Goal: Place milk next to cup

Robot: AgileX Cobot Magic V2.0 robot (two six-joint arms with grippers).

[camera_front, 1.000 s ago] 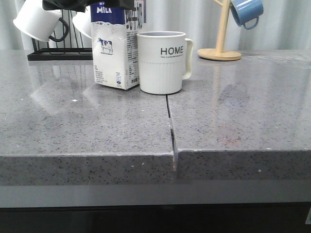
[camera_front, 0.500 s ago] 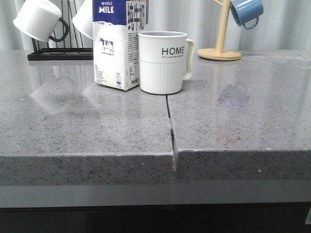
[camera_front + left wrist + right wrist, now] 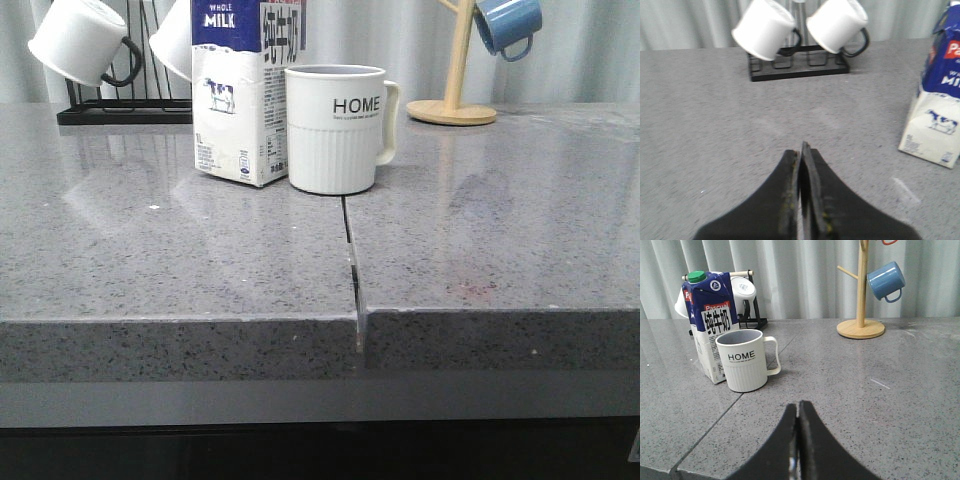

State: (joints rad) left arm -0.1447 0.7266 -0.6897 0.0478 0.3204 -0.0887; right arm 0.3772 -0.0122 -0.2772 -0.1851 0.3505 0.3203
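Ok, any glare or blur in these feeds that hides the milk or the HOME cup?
Front view: the countertop mirrors the rack mugs, but the milk and cup stay sharp. Left wrist view: the left gripper is soft and the carton is cut off at the frame edge. Right wrist view: both are clear beyond the right gripper.

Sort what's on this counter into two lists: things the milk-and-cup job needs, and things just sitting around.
Part of the job:
- milk carton, standing upright on the counter
- HOME mug, right beside the carton

Just lying about:
- two white mugs with black handles on the black rack
- blue mug hanging on the wooden mug tree
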